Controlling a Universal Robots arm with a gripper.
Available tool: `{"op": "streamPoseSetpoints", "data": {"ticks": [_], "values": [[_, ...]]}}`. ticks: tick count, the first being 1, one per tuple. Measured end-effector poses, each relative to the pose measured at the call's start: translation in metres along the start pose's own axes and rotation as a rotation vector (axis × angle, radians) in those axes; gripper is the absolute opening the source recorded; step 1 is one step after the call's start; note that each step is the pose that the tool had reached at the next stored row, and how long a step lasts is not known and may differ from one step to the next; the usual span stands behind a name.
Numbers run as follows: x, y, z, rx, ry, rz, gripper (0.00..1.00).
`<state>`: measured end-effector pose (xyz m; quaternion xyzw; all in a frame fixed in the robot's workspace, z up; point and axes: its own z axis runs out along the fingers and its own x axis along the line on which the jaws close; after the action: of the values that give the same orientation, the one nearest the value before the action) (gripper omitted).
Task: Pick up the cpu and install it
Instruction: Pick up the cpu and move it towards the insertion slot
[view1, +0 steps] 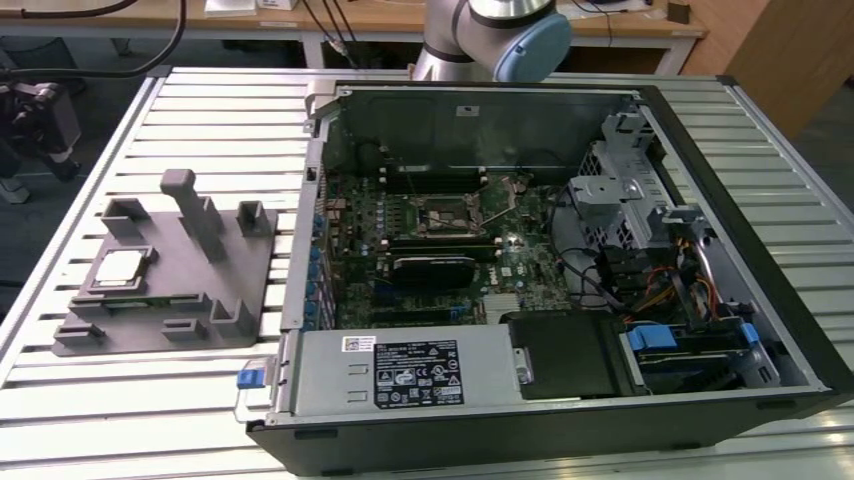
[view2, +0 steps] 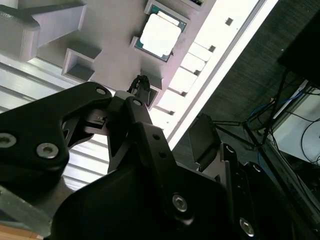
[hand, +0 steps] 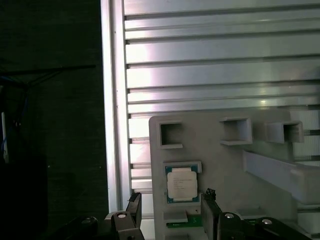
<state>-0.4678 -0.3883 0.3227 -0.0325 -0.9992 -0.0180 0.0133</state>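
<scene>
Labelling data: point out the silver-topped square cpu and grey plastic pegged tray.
silver-topped square cpu (hand: 182, 183): first wrist view, middle of its metal top.
grey plastic pegged tray (hand: 225, 170): first wrist view, bare flat base.

Cpu (view1: 120, 268) in recess on pegged tray (view1: 147, 338); tray at the exterior view's left of open PC case (view1: 481, 125), motherboard (view1: 523, 262) inside; both on slatted table (view1: 214, 110)

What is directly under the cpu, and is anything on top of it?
The cpu lies flat in a framed recess of the grey tray, which rests on the slatted metal table. Nothing is on top of it. The recess floor beneath is covered by the chip.
</scene>
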Motion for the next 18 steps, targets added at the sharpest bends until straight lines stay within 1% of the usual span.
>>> {"op": "streamPoseSetpoints", "data": {"ticks": [9, 18], "values": [[-0.0001, -0.0001, 0.0035, 0.0001, 0.0007, 0.0, 0.59], [-0.0002, -0.0002, 0.0064, 0.0003, 0.0029, 0.0, 0.59]]}}
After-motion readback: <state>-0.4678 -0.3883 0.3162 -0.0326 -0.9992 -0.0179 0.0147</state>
